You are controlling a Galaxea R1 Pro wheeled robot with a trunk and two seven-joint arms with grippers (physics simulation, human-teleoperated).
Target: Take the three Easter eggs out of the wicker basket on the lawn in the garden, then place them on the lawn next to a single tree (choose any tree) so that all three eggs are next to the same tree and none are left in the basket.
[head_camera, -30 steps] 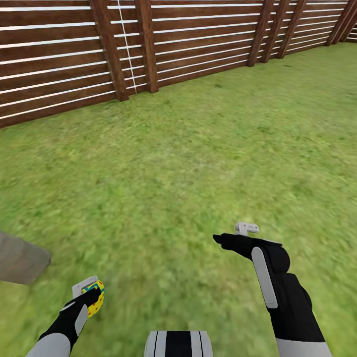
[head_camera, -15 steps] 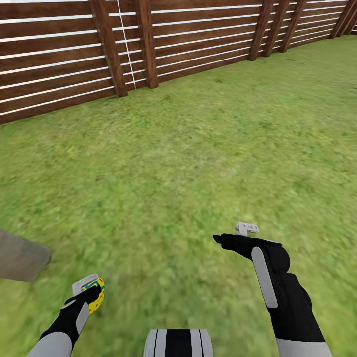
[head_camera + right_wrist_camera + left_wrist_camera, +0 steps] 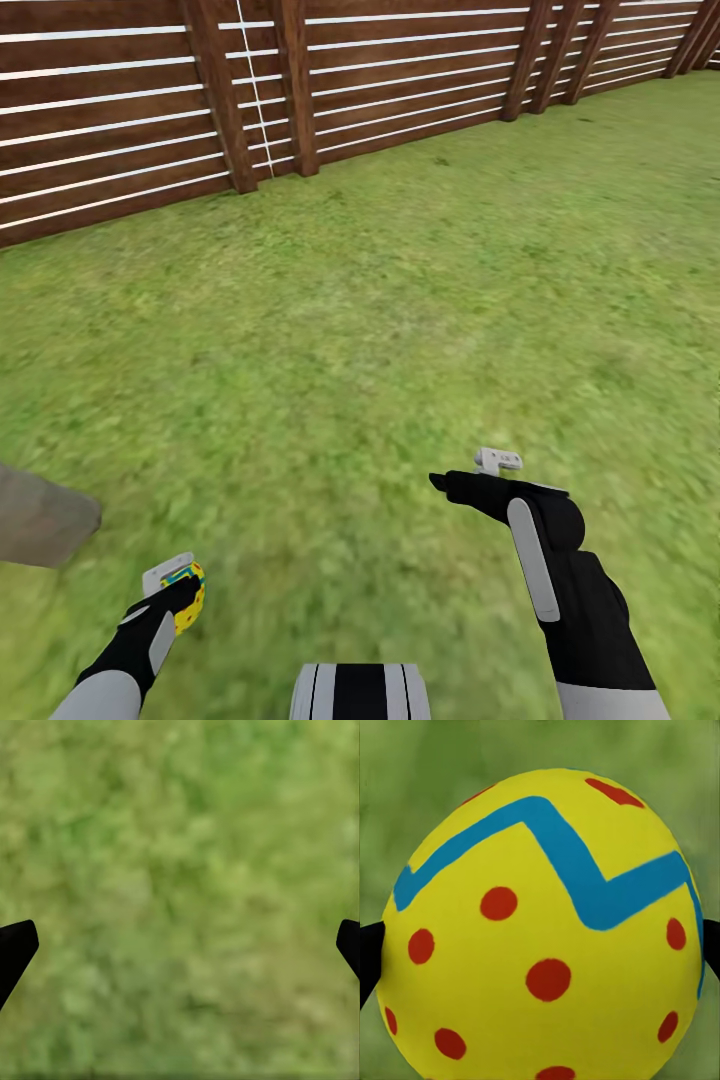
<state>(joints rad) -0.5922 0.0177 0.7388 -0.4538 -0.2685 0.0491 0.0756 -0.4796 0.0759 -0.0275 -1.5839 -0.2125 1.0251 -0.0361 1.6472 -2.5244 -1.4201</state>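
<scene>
One Easter egg (image 3: pixel 190 603), yellow with red dots and a blue zigzag band, is held low at the near left over the lawn (image 3: pixel 380 300). My left gripper (image 3: pixel 178 592) is shut on it. The left wrist view has the egg (image 3: pixel 547 937) up close, with a black fingertip at each side of it. A pale grey-brown tree trunk (image 3: pixel 40 520) juts in at the left edge, just beyond the left hand. At the near right, my right gripper (image 3: pixel 450 480) hangs open above bare grass, and its fingertips (image 3: pixel 15 949) stand wide apart. The wicker basket is out of view.
A brown slatted wooden fence (image 3: pixel 300 90) runs along the far side from the left to the far right corner. Open grass stretches from my arms up to it. My own trunk (image 3: pixel 360 695) shows at the bottom middle.
The camera shifted a little early on, so the fence moved in the picture. My left gripper with the egg has drifted slightly left. The right arm is unchanged.
</scene>
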